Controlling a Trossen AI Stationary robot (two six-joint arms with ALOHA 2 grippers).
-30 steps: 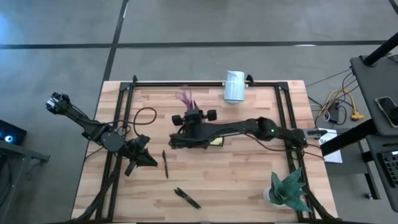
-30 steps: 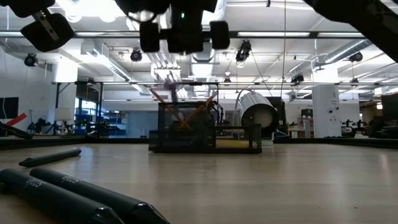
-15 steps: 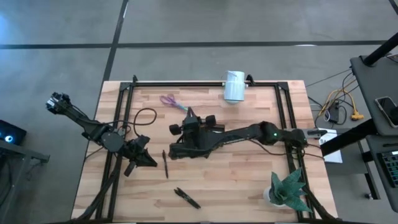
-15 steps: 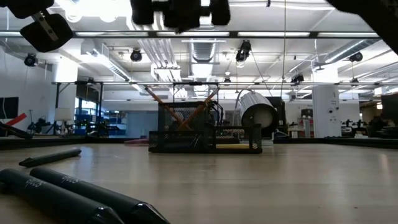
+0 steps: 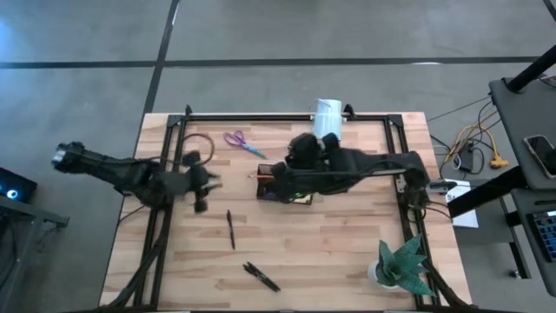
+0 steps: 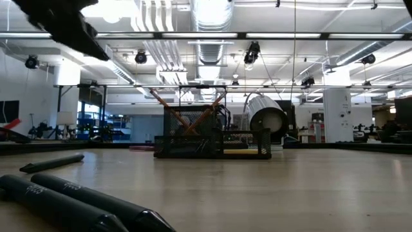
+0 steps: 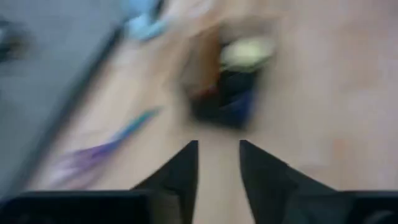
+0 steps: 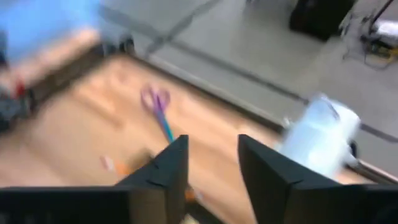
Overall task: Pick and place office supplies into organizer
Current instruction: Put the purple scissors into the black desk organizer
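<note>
Purple-handled scissors [image 5: 244, 143] lie on the counter [image 5: 330, 252] in the upper middle of the high view, their long axis slanting from upper left down to lower right. The left pincer [image 5: 201, 180] is seen left of centre, just below and left of them, with its fingers a little apart in its wrist view and nothing between them. The right pincer [image 5: 280, 174] hangs over the organizer [image 5: 288, 193] at centre, fingers likewise apart and empty. The scissors are judged about equally near to both, lying up and right of the left pincer. A black pen [image 5: 231, 229] lies below it, nearly vertical in frame.
</note>
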